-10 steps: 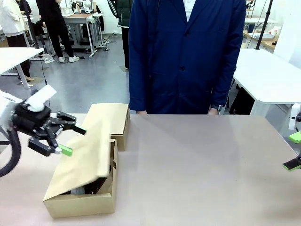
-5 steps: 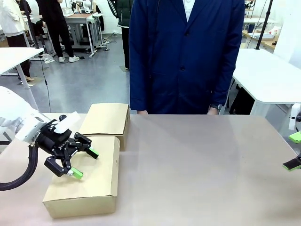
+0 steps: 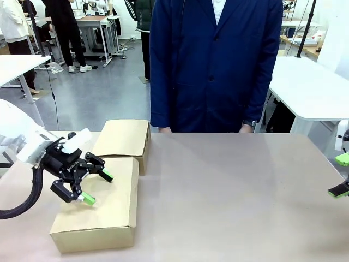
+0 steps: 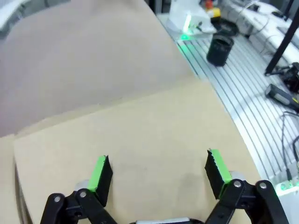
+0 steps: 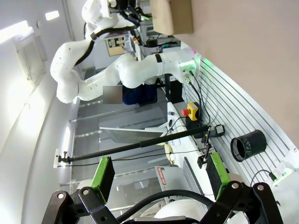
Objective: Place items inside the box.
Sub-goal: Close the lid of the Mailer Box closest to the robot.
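- The box [image 3: 101, 210] sits at about 8 o'clock on the worktop [image 3: 234, 191]. A second ago its lid was tilted up with dark stuff showing inside; now it's flat and shut.
- So the items are hidden inside, and packing looks basically done.
- The left gripper [image 3: 92, 187] hangs just over the lid with its fingers spread wide, holding nothing. Can't tell if the lower pad touches the cardboard.
- The wrist cam shows the same: left gripper [image 4: 159, 170], fingers apart, plain cardboard underneath.
- The right gripper [image 3: 341, 174] is parked way out at 3 o'clock, fingers open and empty.
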Robot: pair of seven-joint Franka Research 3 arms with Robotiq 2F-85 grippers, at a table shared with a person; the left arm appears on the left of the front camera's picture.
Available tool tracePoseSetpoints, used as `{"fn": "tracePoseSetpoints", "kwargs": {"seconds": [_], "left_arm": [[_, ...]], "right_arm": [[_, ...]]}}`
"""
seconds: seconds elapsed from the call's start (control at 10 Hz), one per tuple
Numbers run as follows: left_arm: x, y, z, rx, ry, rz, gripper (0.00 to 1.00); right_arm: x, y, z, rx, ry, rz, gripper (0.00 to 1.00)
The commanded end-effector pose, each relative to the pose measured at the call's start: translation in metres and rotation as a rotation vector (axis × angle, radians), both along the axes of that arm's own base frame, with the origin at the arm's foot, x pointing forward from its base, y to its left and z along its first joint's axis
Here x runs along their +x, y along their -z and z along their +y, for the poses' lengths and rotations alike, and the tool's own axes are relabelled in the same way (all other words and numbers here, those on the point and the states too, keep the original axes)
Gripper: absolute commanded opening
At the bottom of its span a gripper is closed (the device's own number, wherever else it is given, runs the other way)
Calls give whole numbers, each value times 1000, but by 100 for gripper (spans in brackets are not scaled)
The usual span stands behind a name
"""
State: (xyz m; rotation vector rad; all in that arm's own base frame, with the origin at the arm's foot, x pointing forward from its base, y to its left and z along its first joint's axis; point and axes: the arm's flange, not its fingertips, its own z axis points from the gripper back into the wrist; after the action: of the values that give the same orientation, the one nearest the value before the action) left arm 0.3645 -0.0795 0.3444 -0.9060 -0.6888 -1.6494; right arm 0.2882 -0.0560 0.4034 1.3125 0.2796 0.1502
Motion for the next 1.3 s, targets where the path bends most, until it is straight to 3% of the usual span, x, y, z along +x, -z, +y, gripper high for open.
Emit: {"fn": "tracePoseSetpoints", "kwargs": {"seconds": [0.0, 0.1, 0.3, 0.4, 0.6, 0.7, 0.8, 0.9, 1.0, 1.1, 1.2], "left_arm": [[-58, -43, 19, -130, -159, 26, 100], [-58, -70, 31, -170, -320, 65, 100], [-52, -98, 70, -237, -443, 352, 100], [-43, -100, 88, -317, -498, 553, 100], [-15, -82, 124, -388, -712, 853, 100], [-5, -57, 135, -385, -839, 1001, 100], [-7, -22, 140, -337, -927, 1103, 100], [-13, 3, 143, -285, -974, 1159, 100], [-14, 8, 155, -360, -904, 1193, 100], [-8, -3, 162, -243, -912, 1043, 100], [-8, -3, 162, -243, -912, 1043, 100]], "right_arm": [[2, -4, 1, -3, 18, 12, 100], [2, -4, 1, -3, 18, 12, 100], [2, -4, 1, -3, 18, 12, 100], [2, -4, 1, -3, 18, 12, 100], [2, -4, 1, -3, 18, 12, 100], [2, -4, 1, -3, 18, 12, 100], [2, -4, 1, -3, 18, 12, 100], [2, -4, 1, -3, 18, 12, 100], [2, -4, 1, -3, 18, 12, 100], [2, -4, 1, -3, 18, 12, 100], [2, -4, 1, -3, 18, 12, 100]]}}
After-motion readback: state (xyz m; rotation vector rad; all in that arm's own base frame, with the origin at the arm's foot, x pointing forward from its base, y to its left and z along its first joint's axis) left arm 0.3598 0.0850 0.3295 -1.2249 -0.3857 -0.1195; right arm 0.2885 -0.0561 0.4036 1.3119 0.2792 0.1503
